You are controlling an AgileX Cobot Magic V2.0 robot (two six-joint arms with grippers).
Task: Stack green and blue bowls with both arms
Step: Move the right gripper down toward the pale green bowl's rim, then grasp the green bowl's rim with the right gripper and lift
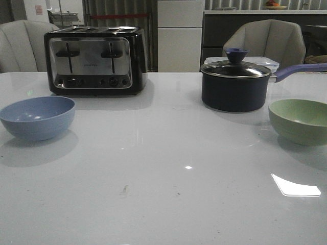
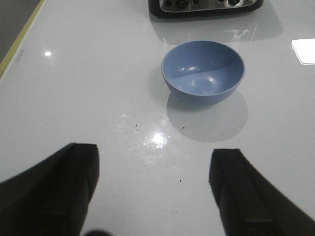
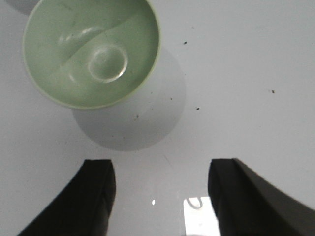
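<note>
Blue bowl (image 1: 37, 117): I see it upright on the table's left side, in front of the toaster and a little to its left, empty; in the left wrist view (image 2: 203, 71) it sits apart from the fingers.
Green bowl (image 1: 299, 120): upright at the table's right edge, just in front of the saucepan and to its right, empty; the right wrist view (image 3: 92, 51) looks down into it.
Bowls' relation: well apart, one at each side, not stacked.
Left gripper (image 2: 153, 189): I read it as spread wide, both dark fingers (image 2: 54, 191) over bare tabletop, holding nothing.
Right gripper (image 3: 160, 196): likewise spread, nothing between its fingers (image 3: 81, 201), the green bowl beyond them and untouched.
Saucepan (image 1: 235, 86): dark navy, glass lid with a blue knob, its pale handle pointing right.
Toaster (image 1: 95, 60): black and chrome, four slots, at the back left.
Table (image 1: 163, 178): glossy white, with bright light reflections and a few small dark specks.
Room: dim; pale chairs (image 1: 268, 42) behind the table, a dark counter at the back right.
</note>
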